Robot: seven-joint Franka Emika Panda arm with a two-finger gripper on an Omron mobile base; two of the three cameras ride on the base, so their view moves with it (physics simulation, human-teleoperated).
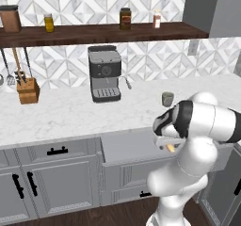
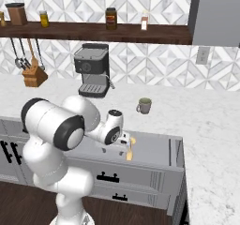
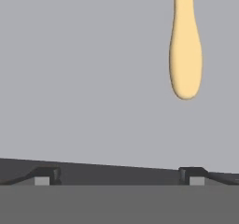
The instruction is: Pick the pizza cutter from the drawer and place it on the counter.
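In the hand view the gripper (image 3: 119, 176) hangs spread and empty over the grey floor of the drawer (image 3: 84, 78); the pizza cutter (image 3: 186, 50) lies ahead and right of centre, handle toward the fingers; the surface (image 1: 70, 112) waits behind.

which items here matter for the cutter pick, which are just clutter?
Job:
- slim pizza cutter with yellow-tan handle
- wide shallow grey drawer, open
- long white marble counter
- robot's hand, open

Clutter:
- black espresso machine
- grey-green mug
- wooden knife block
- shelf jars
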